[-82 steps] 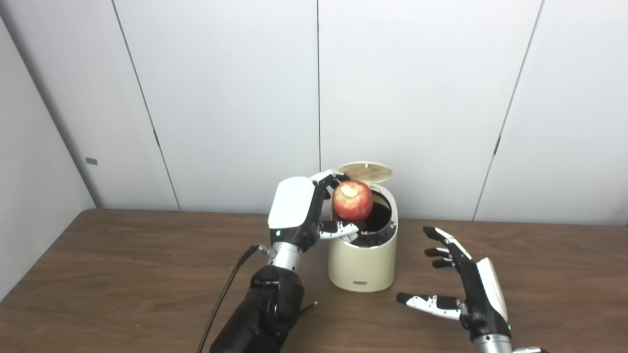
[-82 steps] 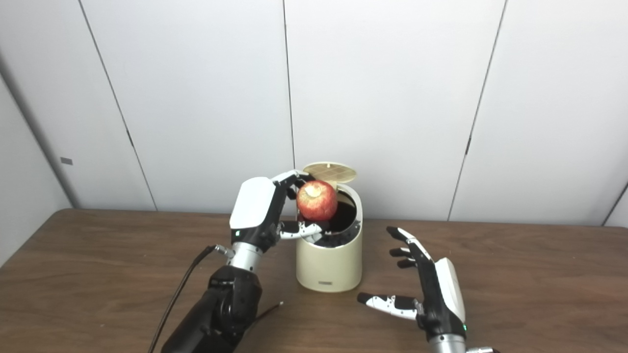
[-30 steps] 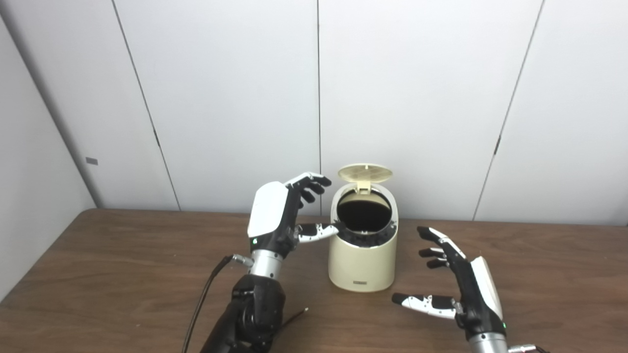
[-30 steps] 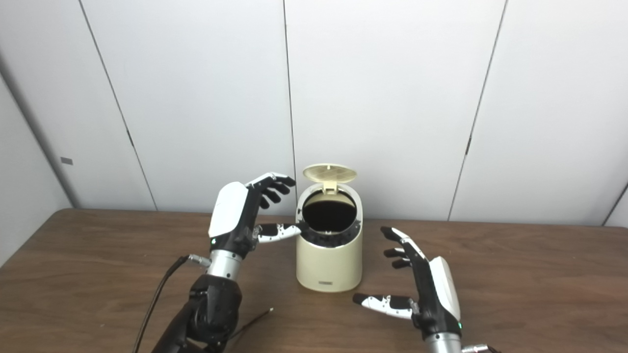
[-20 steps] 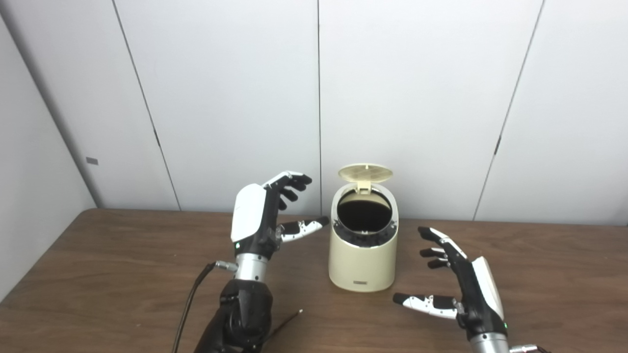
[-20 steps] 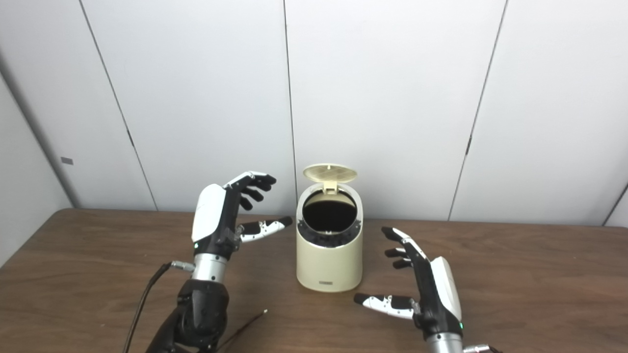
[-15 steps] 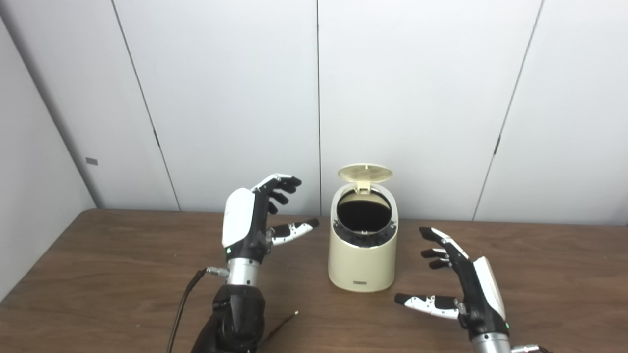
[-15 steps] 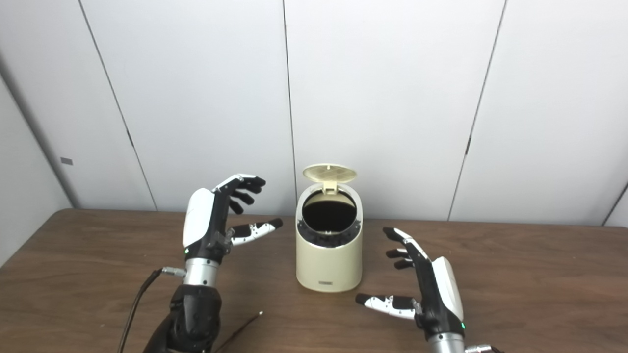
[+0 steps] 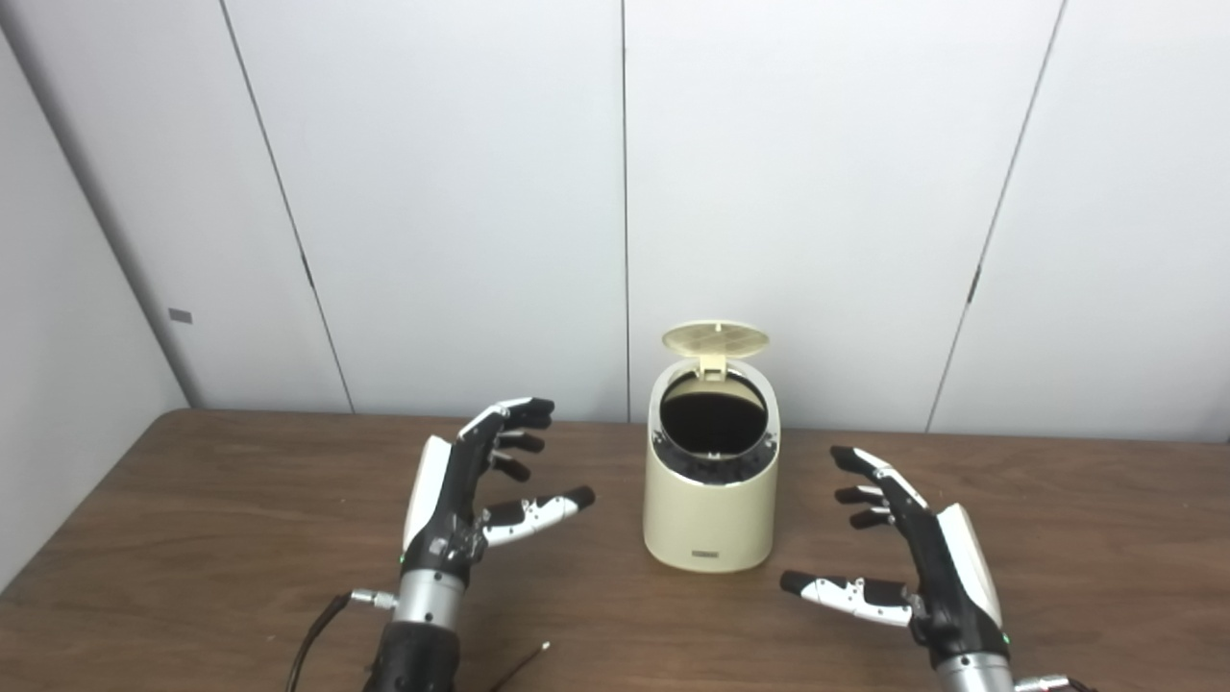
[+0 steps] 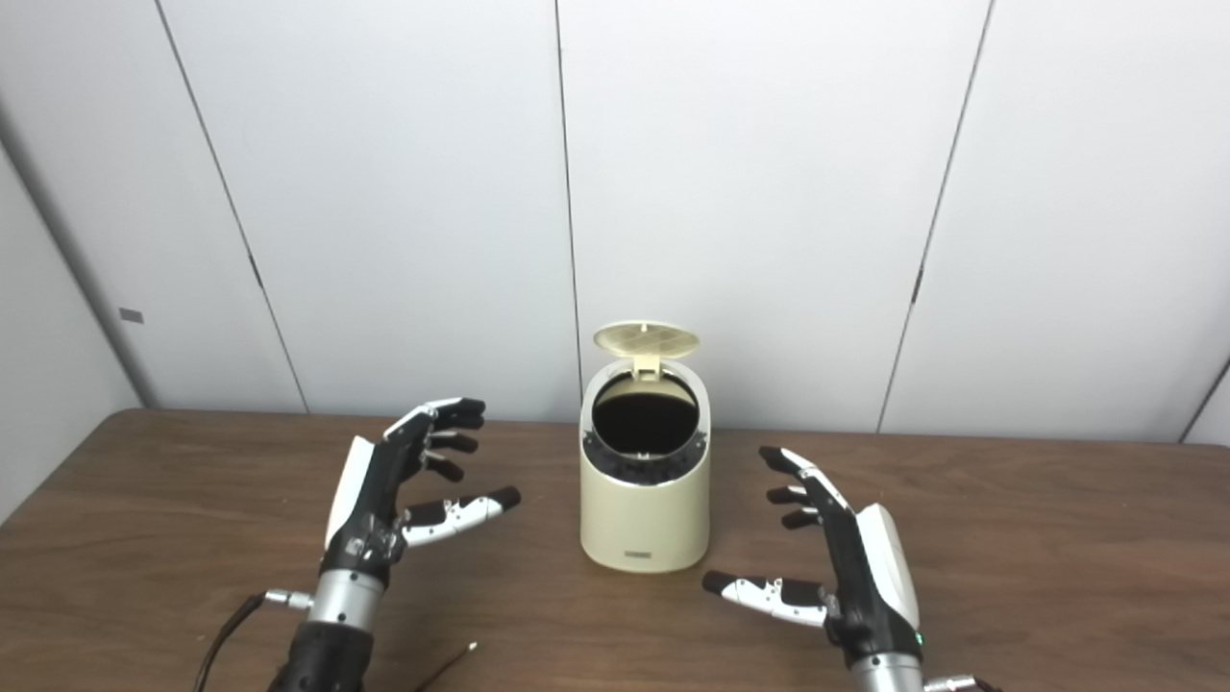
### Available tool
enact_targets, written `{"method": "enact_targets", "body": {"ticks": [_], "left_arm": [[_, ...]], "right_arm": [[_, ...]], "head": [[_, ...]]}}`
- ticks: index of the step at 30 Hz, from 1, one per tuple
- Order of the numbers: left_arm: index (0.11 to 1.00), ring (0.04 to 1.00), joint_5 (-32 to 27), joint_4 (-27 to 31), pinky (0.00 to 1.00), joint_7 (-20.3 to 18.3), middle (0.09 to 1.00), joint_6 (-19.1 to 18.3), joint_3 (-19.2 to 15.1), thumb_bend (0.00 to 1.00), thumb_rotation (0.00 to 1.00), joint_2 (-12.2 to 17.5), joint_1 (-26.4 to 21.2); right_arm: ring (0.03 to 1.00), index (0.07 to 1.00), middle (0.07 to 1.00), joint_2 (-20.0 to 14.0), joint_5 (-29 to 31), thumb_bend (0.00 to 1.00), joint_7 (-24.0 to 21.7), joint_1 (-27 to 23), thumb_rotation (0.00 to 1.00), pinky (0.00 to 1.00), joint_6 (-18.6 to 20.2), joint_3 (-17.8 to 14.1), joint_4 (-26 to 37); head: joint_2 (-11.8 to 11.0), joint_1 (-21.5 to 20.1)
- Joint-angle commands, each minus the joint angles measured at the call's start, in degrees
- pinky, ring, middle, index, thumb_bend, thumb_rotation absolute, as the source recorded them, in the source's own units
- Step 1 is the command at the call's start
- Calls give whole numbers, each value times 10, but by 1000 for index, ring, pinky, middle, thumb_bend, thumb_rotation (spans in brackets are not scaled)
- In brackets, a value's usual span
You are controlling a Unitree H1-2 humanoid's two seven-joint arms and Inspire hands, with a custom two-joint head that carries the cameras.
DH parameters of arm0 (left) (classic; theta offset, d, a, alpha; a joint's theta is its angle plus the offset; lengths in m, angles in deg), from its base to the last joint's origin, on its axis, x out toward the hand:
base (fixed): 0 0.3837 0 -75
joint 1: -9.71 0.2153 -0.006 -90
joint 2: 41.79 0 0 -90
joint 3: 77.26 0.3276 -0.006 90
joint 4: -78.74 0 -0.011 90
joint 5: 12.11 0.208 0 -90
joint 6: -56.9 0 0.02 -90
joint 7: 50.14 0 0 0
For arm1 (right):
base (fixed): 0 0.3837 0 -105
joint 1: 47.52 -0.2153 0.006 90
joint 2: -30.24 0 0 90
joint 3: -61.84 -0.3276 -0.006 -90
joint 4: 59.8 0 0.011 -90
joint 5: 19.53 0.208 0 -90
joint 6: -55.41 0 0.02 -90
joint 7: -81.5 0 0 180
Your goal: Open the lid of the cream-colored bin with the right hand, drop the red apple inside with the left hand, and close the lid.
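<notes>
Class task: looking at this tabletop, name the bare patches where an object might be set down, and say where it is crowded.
Bare wood lies left of the left hand toward the table edge, and right of the right hand toward the far right edge. It is crowded in the middle: the bin, lid up, stands between both open hands, with narrow gaps either side.

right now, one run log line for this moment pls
bin: lid up, apple not visible | left hand: open, left of bin | right hand: open, right of bin | pending: close lid
</notes>
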Motion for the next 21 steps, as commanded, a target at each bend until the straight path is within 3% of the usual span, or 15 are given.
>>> {"method": "enact_targets", "body": {"ticks": [1,5,9,16,21], "left_arm": [[763,685,-31,14,561,-12,747,37,-9,816,131,5,-4],[792,707,-79,-11,602,-33,765,55,-18,815,106,-1,17],[807,695,-91,-44,581,-40,769,73,-19,799,119,-4,30],[828,725,-109,-91,607,-49,796,100,-21,751,70,-20,39],[821,728,-103,-99,604,-47,788,99,-21,743,52,-20,34]], "right_arm": [[721,806,821,-11,-1,693,-3,-37,233,599,-28,-2,15],[713,805,821,-27,7,682,-26,-67,285,593,-25,-1,21],[752,822,836,-47,6,691,-78,-104,339,647,21,4,44],[753,878,848,-100,-58,855,-174,-183,509,612,101,31,81],[758,866,847,-121,-81,888,-211,-227,511,593,118,44,79]], "head": [[-1,0],[-4,-7],[-5,-14],[-10,-32],[-14,-41]]}}
